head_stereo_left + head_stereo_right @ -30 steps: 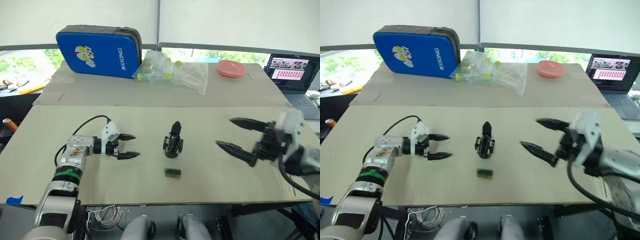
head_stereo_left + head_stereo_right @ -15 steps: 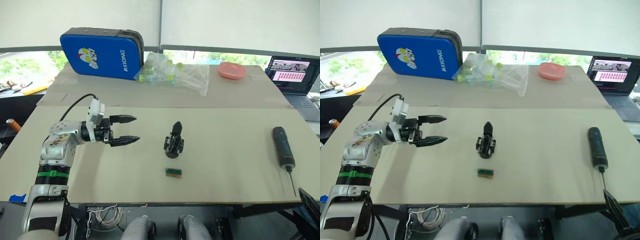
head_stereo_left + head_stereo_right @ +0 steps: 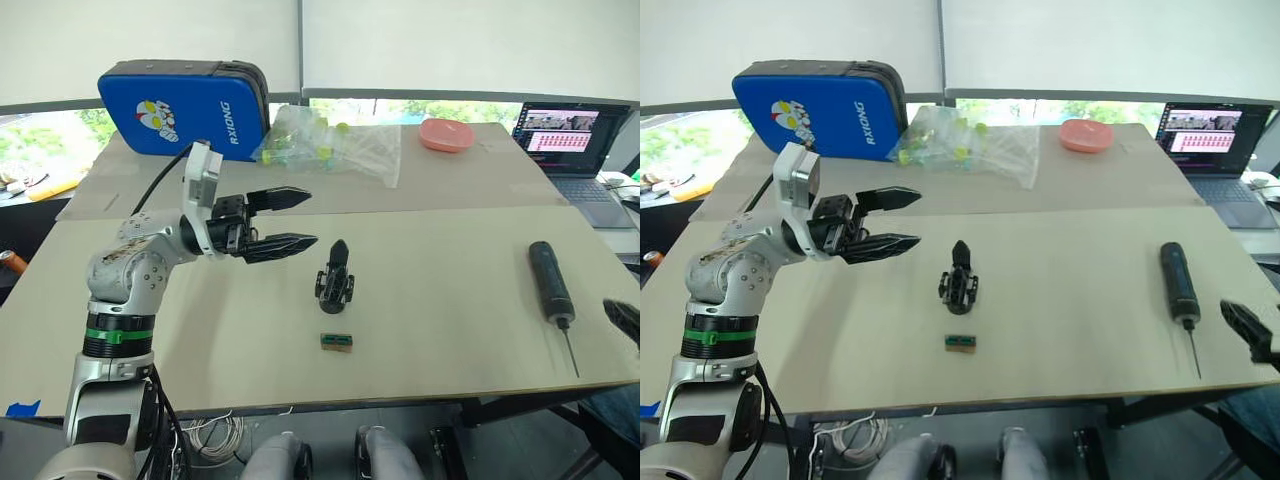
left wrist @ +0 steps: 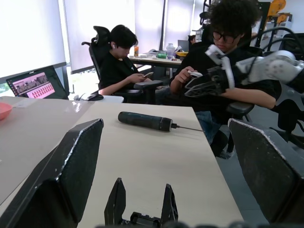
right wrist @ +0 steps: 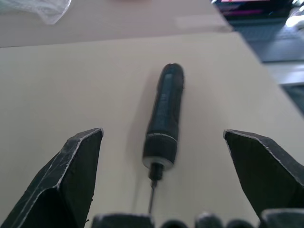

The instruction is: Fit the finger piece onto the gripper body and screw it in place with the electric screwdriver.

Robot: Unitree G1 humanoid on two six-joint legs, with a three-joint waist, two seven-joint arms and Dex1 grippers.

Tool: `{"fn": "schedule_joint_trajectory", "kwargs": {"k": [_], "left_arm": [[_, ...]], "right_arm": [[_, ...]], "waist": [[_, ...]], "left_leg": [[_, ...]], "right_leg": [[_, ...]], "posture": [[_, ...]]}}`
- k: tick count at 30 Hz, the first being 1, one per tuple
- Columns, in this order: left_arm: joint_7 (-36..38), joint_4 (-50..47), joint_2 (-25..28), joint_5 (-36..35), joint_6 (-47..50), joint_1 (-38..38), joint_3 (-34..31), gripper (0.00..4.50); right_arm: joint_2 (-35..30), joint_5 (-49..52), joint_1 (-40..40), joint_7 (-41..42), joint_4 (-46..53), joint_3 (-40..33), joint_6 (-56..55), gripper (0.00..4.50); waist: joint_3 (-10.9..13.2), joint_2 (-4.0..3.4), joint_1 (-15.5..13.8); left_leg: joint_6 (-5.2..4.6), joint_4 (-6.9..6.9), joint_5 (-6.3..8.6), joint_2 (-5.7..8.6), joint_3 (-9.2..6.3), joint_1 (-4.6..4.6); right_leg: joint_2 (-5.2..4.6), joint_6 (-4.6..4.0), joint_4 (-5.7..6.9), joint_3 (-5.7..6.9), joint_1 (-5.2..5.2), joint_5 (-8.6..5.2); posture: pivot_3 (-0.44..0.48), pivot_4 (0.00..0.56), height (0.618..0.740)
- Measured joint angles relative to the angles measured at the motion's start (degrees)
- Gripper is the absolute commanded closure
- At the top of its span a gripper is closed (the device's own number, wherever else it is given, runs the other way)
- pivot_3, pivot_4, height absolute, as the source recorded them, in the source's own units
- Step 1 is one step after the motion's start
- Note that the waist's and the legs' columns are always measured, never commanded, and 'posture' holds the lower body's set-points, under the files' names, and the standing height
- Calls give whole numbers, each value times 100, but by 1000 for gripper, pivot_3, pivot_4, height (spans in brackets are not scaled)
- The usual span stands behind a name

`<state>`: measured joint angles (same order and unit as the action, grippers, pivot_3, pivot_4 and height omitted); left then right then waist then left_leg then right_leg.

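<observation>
Gripper body at table centre, screwdriver far right

The gripper body (image 3: 335, 285) is seen mid-frame, its finger upright, well clear of the edges; a small green-and-brown block (image 3: 336, 342) lies below it. The electric screwdriver (image 3: 550, 281) lies at right near the table (image 3: 440, 300) edge. The left hand (image 3: 290, 220) hovers open upper left; the right hand (image 5: 161, 185) is spread open to the right of the screwdriver.

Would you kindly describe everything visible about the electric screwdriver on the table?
The electric screwdriver is a thick black cylinder with a rounded end and a thin metal bit. It looks like matte plastic. It lies flat on the beige table, near its right edge, bit toward the robot. Nothing grips it; the right pincer is open, in line with its bit end.
</observation>
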<state>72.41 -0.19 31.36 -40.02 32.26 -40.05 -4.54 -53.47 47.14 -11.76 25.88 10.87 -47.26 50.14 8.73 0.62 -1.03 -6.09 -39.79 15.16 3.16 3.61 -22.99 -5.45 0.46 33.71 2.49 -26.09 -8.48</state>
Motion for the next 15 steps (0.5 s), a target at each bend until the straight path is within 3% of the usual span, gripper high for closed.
{"fn": "schedule_joint_trajectory", "kwargs": {"k": [4, 8, 15], "left_arm": [[36, -80, 54, 22, -1, 64, 108, 46], [16, -199, 109, 32, -1, 236, 124, 46], [-120, -432, 210, 26, 22, 468, 119, 46]], "right_arm": [[-446, -430, 1142, 168, -1239, 1206, 279, 0], [-472, -1079, 1898, 319, -2195, 2126, 169, 0], [-309, -1849, 2720, 389, -3169, 2726, -177, 0]], "waist": [[0, -1, -57], [0, -3, -63], [0, -4, -59]], "left_leg": [[-30, -8, 3, 0, 0, -19], [-48, -26, 13, 8, 5, -33], [-35, -30, 7, 16, 8, -52]], "right_leg": [[1, -4, -4, 6, -6, -4], [-7, 6, -11, 5, -6, 31], [-10, 30, -57, 6, -1, 43]], "posture": [[0, 150, 740], [0, 150, 740], [0, 150, 740]]}}
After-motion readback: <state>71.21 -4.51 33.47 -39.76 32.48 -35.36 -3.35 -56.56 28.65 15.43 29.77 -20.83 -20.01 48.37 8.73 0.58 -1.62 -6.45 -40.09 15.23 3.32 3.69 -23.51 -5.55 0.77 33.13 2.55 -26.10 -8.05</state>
